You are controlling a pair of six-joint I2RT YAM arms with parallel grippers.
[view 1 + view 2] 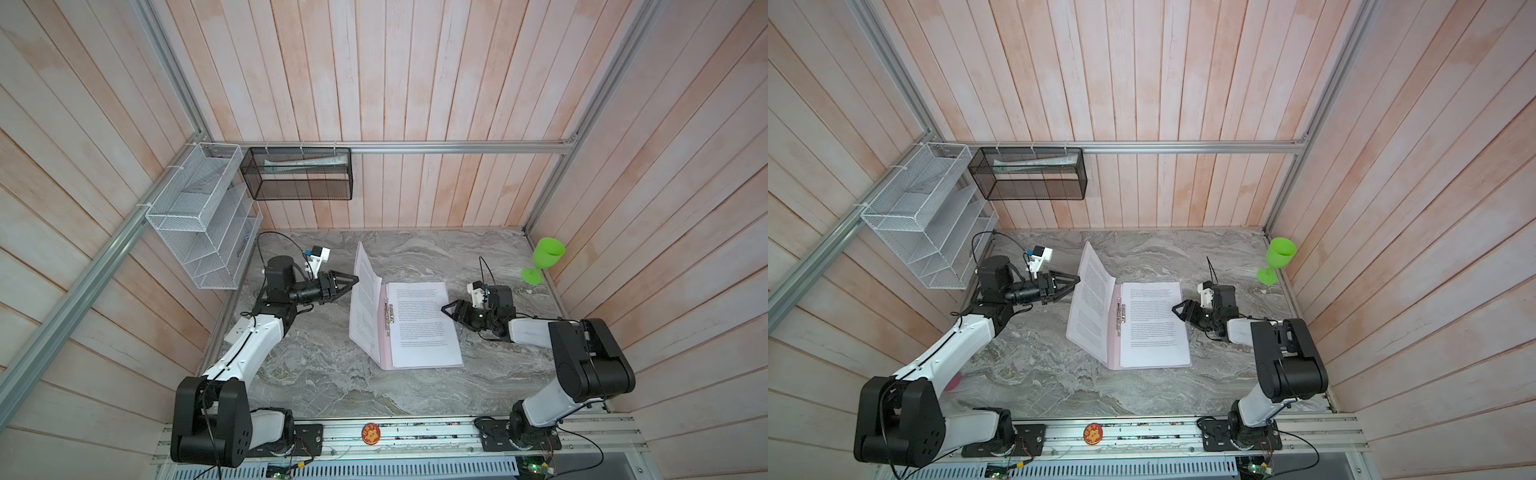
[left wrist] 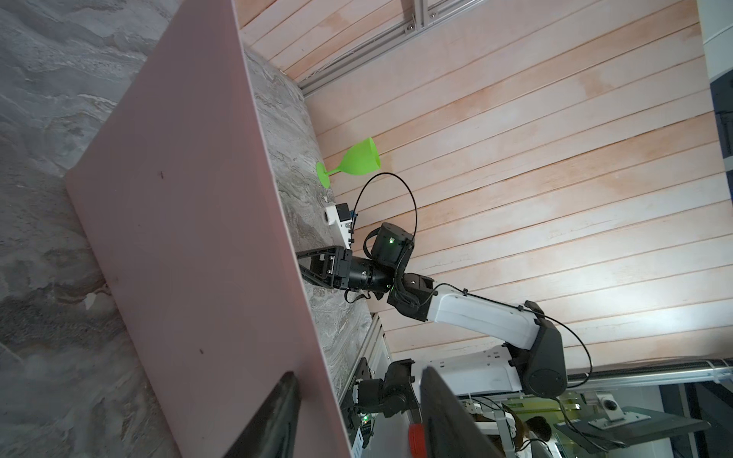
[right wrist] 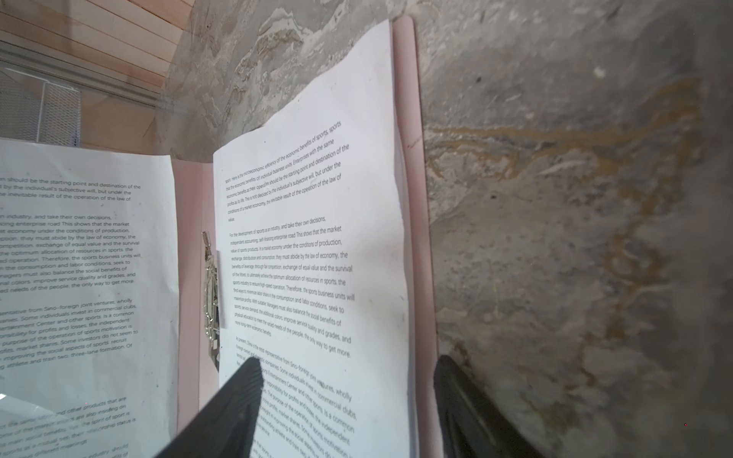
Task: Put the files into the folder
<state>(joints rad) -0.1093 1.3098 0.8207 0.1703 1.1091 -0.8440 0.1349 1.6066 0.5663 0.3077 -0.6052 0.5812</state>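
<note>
The folder (image 1: 385,353) lies open in the middle of the desk (image 1: 332,386), its right half flat under a printed sheet (image 1: 424,328) and its left cover raised steeply with another sheet (image 1: 365,307) against it. The left pincer (image 1: 354,281) has its jaws apart astride that cover's edge. The right pincer (image 1: 444,309), jaws also apart, is at the flat sheet's right edge.

You have a green goblet (image 1: 547,252) standing upright at the far right corner of the marble table (image 1: 324,374). At the far left hangs a white mesh rack (image 1: 195,216). Just beside it, a black mesh basket (image 1: 297,178) hangs from the back rail (image 1: 457,147). A round orange sticker (image 1: 371,433) sits on the front rail (image 1: 436,432).
</note>
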